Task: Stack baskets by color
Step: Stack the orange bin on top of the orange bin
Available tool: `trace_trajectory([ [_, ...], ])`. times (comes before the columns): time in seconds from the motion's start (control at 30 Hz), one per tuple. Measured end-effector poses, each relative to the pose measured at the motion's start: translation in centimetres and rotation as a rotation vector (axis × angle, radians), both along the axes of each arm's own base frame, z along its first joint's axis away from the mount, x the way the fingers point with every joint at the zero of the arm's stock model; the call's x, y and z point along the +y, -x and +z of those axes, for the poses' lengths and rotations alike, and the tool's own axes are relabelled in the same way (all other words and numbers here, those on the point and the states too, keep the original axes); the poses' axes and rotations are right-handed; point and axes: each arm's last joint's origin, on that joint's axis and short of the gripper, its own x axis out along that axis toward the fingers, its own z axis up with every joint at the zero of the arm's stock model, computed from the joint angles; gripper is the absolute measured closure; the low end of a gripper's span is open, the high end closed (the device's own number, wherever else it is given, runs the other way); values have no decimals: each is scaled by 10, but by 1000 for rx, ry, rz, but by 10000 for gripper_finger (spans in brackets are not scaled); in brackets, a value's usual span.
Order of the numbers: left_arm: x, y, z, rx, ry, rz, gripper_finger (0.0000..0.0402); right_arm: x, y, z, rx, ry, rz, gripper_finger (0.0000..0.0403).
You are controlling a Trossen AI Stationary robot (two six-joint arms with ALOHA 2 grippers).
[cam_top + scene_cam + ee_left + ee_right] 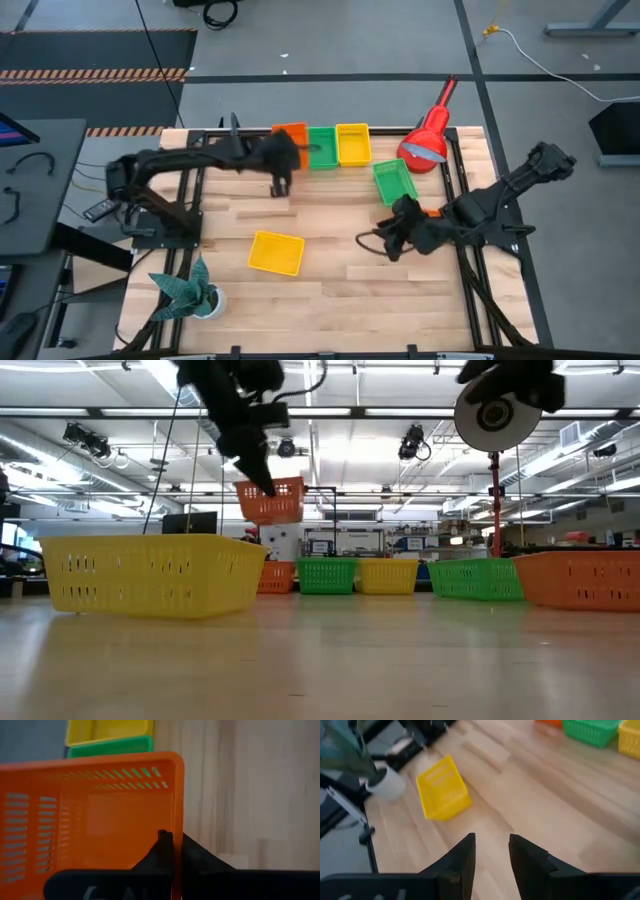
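The orange basket [271,500] hangs clear of the table, pinched by one side wall in the left gripper [172,851], whose fingers are clamped shut on that thin rim; in the high view it sits at about twelve o'clock of the table, over the left end of the back row. The hold is on a single edge, so the inspector judges the main risk to be the basket swinging or slipping out as the arm travels, since the mesh wall is thin and flexes. A second risk is a skewed release: in the low view the basket hangs slightly tilted, and set down that way it could catch a rim rather than nest. Its mesh walls are slotted, the body appears intact. Directly below it in the low view another orange basket [276,576] stands in the row, with a green basket [322,146] and a yellow basket [352,142] beside it. A second green basket [395,181] lies toward two o'clock, near the red lamp [430,139]. A lone yellow basket [276,252] sits near eight o'clock. The right gripper [491,851] hovers at three o'clock, fingers parted and empty.
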Motion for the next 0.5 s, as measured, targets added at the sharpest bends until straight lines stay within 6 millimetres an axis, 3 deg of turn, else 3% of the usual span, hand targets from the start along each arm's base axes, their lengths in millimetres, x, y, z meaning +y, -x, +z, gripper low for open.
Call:
trace_trajectory([
  [0.23, 54, 28, -31, 51, 44, 13, 394, -11, -28, -2, -84, -2, -59, 290],
  [0.5, 77, 23, -47, 19, 37, 30, 390, -17, -55, -13, -130, -6, -93, 298],
])
